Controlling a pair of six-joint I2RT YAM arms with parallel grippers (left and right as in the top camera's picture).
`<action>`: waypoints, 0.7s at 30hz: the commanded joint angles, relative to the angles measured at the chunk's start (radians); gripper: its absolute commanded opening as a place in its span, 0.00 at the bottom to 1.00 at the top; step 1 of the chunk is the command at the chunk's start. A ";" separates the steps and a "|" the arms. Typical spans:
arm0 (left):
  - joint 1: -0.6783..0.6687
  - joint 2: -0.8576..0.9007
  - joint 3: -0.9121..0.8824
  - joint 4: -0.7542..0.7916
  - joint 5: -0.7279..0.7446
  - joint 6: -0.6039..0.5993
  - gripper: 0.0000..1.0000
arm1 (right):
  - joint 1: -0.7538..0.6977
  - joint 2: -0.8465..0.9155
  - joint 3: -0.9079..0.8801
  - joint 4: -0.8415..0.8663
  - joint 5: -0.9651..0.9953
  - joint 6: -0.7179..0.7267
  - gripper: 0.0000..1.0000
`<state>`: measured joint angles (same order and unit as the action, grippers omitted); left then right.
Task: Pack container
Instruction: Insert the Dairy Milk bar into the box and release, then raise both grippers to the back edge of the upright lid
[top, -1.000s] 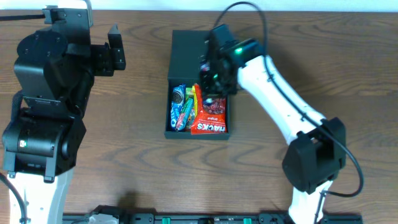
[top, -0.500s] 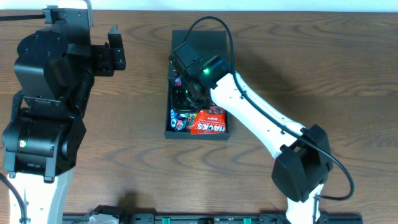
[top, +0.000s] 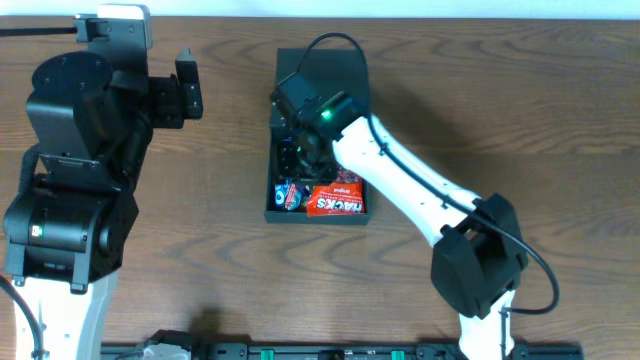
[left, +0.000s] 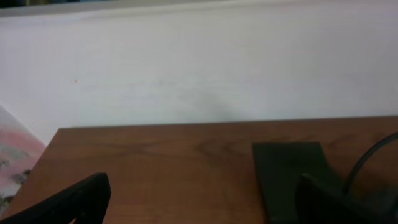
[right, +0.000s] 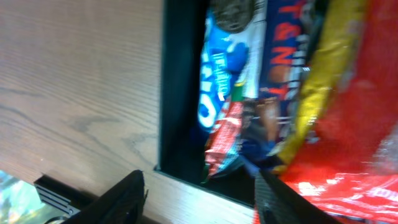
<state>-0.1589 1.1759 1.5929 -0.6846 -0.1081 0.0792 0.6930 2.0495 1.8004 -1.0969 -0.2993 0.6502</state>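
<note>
Spread wide, the left jaws hold nothing: in the left wrist view the two dark fingers sit at the bottom corners, with bare wooden surface showing in the gap. From overhead, the black left arm stands over the left side of the surface, well apart from the container, with its jaws turned toward the back edge.

The right jaws are also parted and pinch nothing. The right wrist view shows both fingers low in the frame, with the container's wall and a strip of wood between them. They hang over the left part of the container, close to one corner and above the packets.

The container, a shallow matte black cardboard box, lies mid-surface toward the back edge, and its flap lid lies open behind it. The white right arm reaches diagonally over it from the front right and hides part of the inside.

Along the left wall lies a blue packet, an Oreo packet as far as the blurred close view lets me judge. Next to it is a dark blue packet with orange lettering, then a narrow yellow packet. A red snack packet fills the front right corner. The packets overlap one another.
</note>
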 joint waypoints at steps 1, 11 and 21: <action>0.003 -0.008 0.013 -0.023 -0.002 0.003 0.95 | -0.051 -0.032 0.041 -0.012 -0.019 -0.077 0.53; 0.003 0.251 0.012 -0.150 0.078 -0.091 0.06 | -0.367 -0.179 0.100 -0.030 0.169 -0.188 0.02; 0.031 0.651 0.012 -0.043 0.333 -0.249 0.06 | -0.562 -0.131 -0.100 0.044 0.111 -0.214 0.02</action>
<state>-0.1516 1.7790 1.5982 -0.7471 0.0994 -0.1116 0.1516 1.8851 1.7538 -1.0782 -0.1223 0.4740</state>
